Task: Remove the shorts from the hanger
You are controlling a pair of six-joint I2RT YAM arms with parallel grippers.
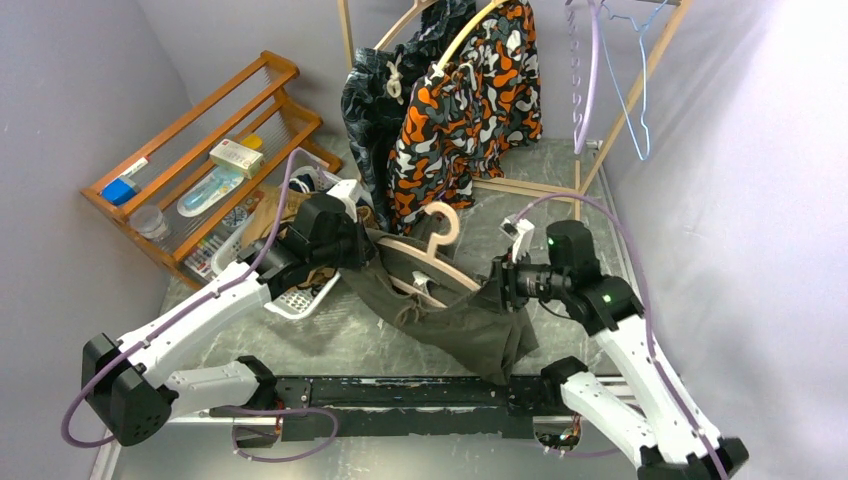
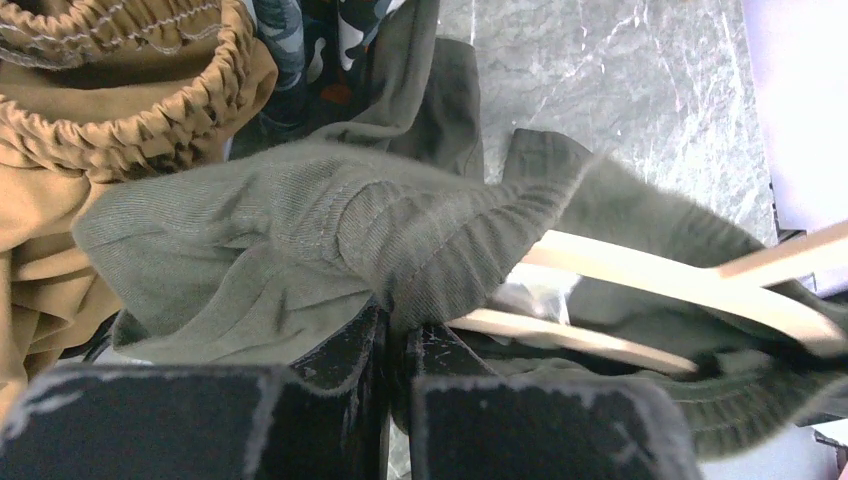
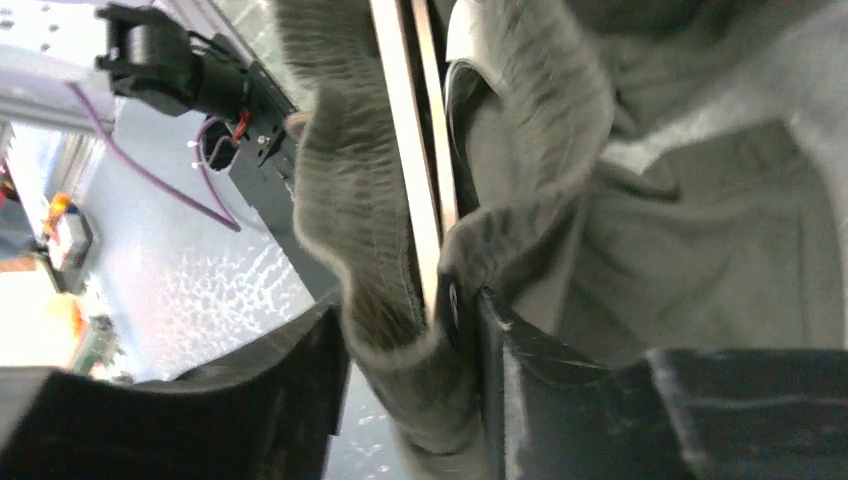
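Observation:
The olive-grey shorts (image 1: 470, 325) hang low over the table on a wooden hanger (image 1: 430, 262), stretched between both arms. My left gripper (image 1: 365, 248) is at the left end of the waistband. In the left wrist view it (image 2: 397, 325) is shut on a fold of the olive fabric (image 2: 300, 220), with the hanger's bars (image 2: 640, 275) just to the right. My right gripper (image 1: 497, 283) is at the hanger's right end. In the right wrist view its jaws (image 3: 410, 310) stand apart around the waistband (image 3: 360, 230) and hanger tip (image 3: 405, 120). The fabric touches both fingers.
Camouflage shorts (image 1: 465, 105) and dark leaf-print shorts (image 1: 370, 100) hang on the wooden rack at the back. Tan shorts (image 2: 60, 200) lie in the white basket (image 1: 300, 305) by my left arm. A wooden shelf (image 1: 200, 130) stands at the left, and wire hangers (image 1: 635, 90) hang at the back right.

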